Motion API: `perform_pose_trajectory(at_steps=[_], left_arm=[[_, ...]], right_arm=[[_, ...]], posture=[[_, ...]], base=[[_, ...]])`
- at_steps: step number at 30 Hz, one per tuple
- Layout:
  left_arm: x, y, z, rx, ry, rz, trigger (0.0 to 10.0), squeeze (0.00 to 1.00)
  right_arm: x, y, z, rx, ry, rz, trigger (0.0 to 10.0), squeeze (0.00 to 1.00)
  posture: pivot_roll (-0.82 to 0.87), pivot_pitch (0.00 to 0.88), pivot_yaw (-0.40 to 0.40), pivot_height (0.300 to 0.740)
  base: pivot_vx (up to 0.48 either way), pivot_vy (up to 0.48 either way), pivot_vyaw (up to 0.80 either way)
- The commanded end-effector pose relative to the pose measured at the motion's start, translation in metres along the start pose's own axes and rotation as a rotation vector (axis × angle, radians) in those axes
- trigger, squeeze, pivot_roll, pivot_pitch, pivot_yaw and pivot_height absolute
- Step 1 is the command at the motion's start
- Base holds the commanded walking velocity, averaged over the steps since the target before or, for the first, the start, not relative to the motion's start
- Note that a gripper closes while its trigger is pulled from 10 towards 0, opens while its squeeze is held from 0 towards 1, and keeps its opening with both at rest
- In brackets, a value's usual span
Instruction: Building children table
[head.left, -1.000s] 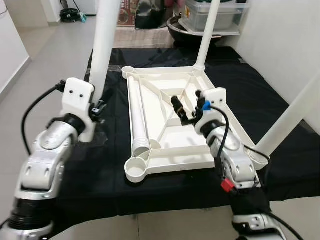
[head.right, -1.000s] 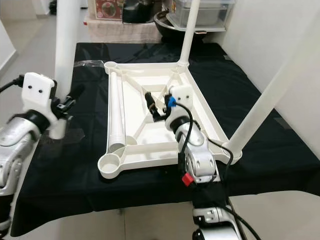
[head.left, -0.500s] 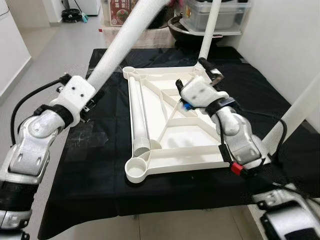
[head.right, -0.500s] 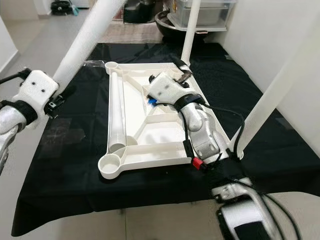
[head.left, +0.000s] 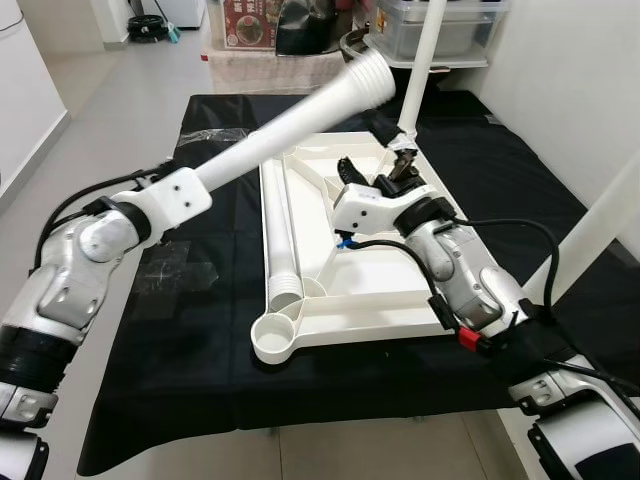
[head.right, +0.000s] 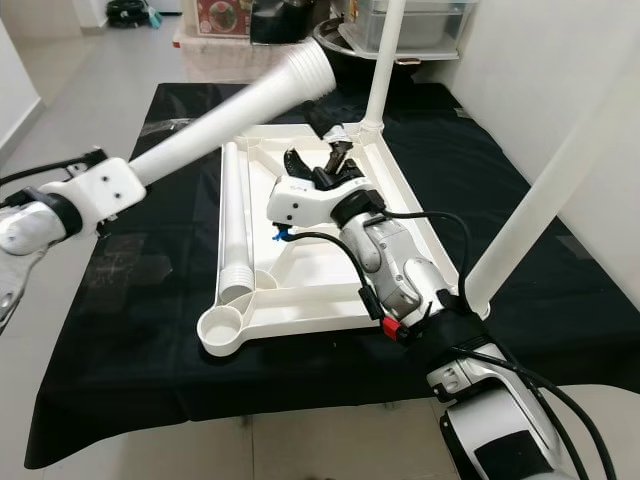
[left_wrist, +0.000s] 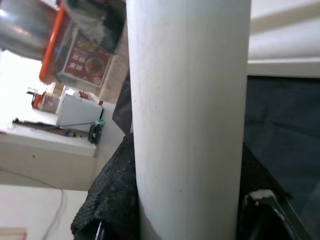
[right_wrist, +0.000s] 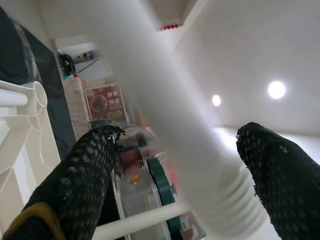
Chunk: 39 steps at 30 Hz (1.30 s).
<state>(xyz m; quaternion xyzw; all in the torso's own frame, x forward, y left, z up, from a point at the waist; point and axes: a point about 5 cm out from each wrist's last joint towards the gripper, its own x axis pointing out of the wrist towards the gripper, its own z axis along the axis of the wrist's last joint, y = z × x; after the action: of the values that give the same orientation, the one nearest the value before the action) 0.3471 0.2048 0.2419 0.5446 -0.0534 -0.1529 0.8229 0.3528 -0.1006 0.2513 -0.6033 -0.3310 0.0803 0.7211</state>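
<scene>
The left gripper (left_wrist: 187, 225) is clamping a white table leg (head.left: 290, 125), tilting it over the upturned white tabletop (head.left: 385, 285) lying on the black cloth (head.left: 180, 330). The right gripper (head.left: 375, 172), fingers (right_wrist: 85, 175) spread apart, is reaching up beneath the leg's ribbed end, not touching it.

No lettering can be read anywhere. The red printed box (head.left: 251, 20) carries writing. It is too small and blurred to make out.

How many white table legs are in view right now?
4: one held in the left gripper, one lying in the tabletop frame, two standing in its far and right corners.
</scene>
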Motion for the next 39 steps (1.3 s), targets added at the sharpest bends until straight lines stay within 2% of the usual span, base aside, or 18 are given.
perform_pose_trajectory(at_steps=[1, 7, 10, 11, 14, 20, 27, 34, 36, 39], left_arm=[[0.001, 0.004, 0.0, 0.085, 0.005, 0.005, 10.0, 0.0], [0.005, 0.003, 0.002, 0.151, -0.001, 0.008, 10.0, 0.0], [0.011, 0.002, 0.01, 0.176, -0.034, 0.014, 10.0, 0.0], [0.011, 0.002, 0.01, 0.176, -0.034, 0.014, 10.0, 0.0], [0.017, -0.006, 0.017, 0.209, -0.068, -0.009, 10.0, 0.0], [0.022, -0.014, 0.028, 0.238, -0.107, -0.036, 10.0, 0.0], [0.027, -0.02, 0.039, 0.243, -0.137, -0.041, 10.0, 0.0], [0.03, -0.026, 0.045, 0.245, -0.157, -0.055, 10.0, 0.0], [0.03, -0.035, 0.05, 0.239, -0.171, -0.085, 10.0, 0.0], [0.031, -0.039, 0.053, 0.236, -0.177, -0.099, 10.0, 0.0]], right_arm=[[0.001, -0.001, 0.002, -0.027, -0.016, -0.015, 10.0, 0.0], [0.003, 0.002, 0.002, -0.034, -0.014, -0.016, 10.0, 0.0], [0.006, 0.017, 0.004, -0.055, -0.006, 0.089, 10.0, 0.0], [0.006, 0.017, 0.004, -0.055, -0.006, 0.089, 10.0, 0.0], [0.009, 0.031, 0.003, -0.09, 0.018, 0.201, 10.0, 0.0], [0.015, 0.041, 0.004, -0.123, 0.059, 0.31, 10.0, 0.0], [0.029, 0.042, 0.011, -0.109, 0.093, 0.338, 10.0, 0.0], [0.035, 0.042, 0.014, -0.096, 0.118, 0.342, 10.0, 0.0], [0.038, 0.04, 0.014, -0.098, 0.129, 0.33, 10.0, 0.0], [0.04, 0.037, 0.014, -0.108, 0.132, 0.326, 10.0, 0.0]], posture=[[0.05, 0.093, -0.05, 0.74], [0.05, 0.087, -0.048, 0.74], [0.05, 0.081, -0.045, 0.74], [0.05, 0.081, -0.045, 0.74], [0.05, 0.079, -0.043, 0.74], [0.05, 0.076, -0.042, 0.74], [0.05, 0.074, -0.042, 0.74], [0.05, 0.072, -0.044, 0.74], [0.06, 0.075, -0.043, 0.74], [0.05, 0.077, -0.044, 0.74]], base=[[0.0, 0.0, 0.0], [0.0, 0.0, 0.0], [0.0, 0.0, 0.0], [0.0, 0.0, 0.0], [0.0, 0.0, 0.0], [0.0, 0.0, 0.0], [0.0, 0.0, 0.0], [0.0, 0.0, 0.0], [0.0, 0.0, 0.0], [0.0, 0.0, 0.0]])
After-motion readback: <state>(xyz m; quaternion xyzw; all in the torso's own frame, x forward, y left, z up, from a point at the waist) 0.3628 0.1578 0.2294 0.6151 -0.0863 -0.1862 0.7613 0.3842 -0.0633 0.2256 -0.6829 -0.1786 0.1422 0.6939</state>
